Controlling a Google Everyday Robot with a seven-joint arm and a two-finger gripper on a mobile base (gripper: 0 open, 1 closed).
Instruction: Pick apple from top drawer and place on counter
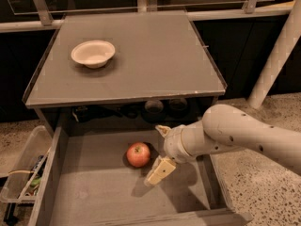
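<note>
The red apple (138, 154) with a yellowish patch lies on the flat grey bottom of the pulled-out top drawer (94, 197), near its middle. My gripper (161, 150) is inside the drawer just right of the apple, with one pale finger (160, 170) low beside it and the other (163, 130) behind it. The fingers stand apart and hold nothing. The grey-brown counter (155, 51) lies above the drawer.
A white bowl (93, 53) sits on the counter's left side. A clear plastic bin (21, 171) with cables hangs left of the drawer. Dark objects sit in the shadowed back of the drawer (155, 106). A white post (277, 55) stands at the right.
</note>
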